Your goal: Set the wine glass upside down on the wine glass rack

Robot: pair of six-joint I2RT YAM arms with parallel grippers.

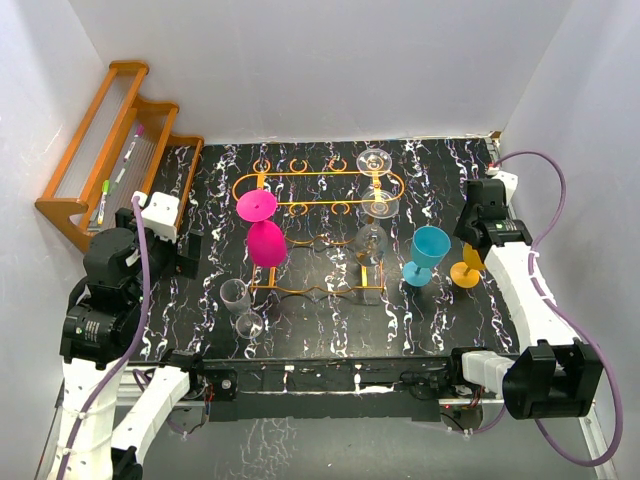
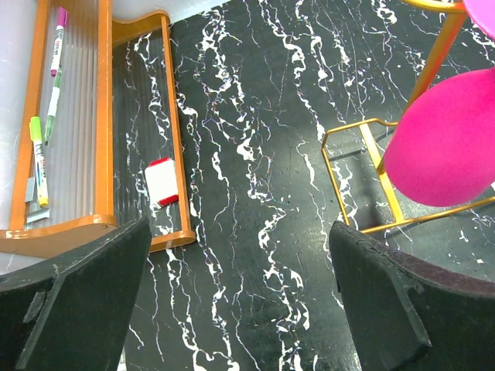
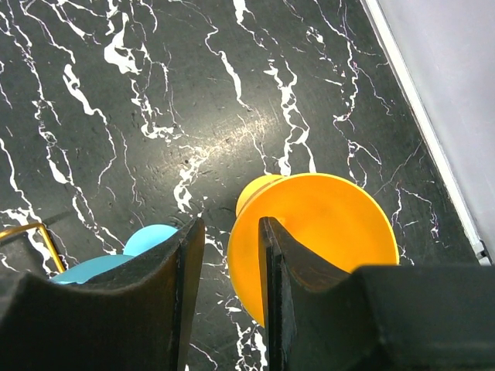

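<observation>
Black, white-veined marble covers the surface (image 1: 330, 325), closed in by plain white walls. Off its ten o'clock corner a slatted orange wooden rack (image 1: 128, 70) leans at the left wall, with markers (image 2: 54, 69) lying along its slats.

At nine o'clock the left gripper (image 2: 240, 255) hangs over bare marble. Its dark fingers (image 2: 93, 294) are spread wide and nothing sits between them. From its wrist camera the wooden rack's foot shows at eleven o'clock and a pink bowl at two o'clock.

Near seven o'clock a clear wine glass (image 1: 240, 305) sits on the surface just beside the left foot of the wine glass rack (image 1: 300, 176). It looks upright.

The thin gold wire rack stands in the middle toward twelve o'clock, its oval top frame edged with small loops. At the frame's nine o'clock end a pink wine glass (image 1: 265, 243) hangs bowl down, its foot resting on top of the wires. At the three o'clock end a second clear glass (image 1: 373, 238) hangs the same way.

Right of the rack, at three o'clock on the surface, a blue wine glass (image 1: 430, 245) stands upright. Just beside it, farther toward three o'clock, is the orange wine glass (image 3: 325, 232), off the rack and down at surface level.

The right gripper (image 3: 230, 224) is right over it, jaws drawn fairly narrow. The glass's orange edge shows in the gap between them. A sliver of marble also shows in that gap, so I cannot tell whether the gripper is pinching the glass or only straddling its edge.
</observation>
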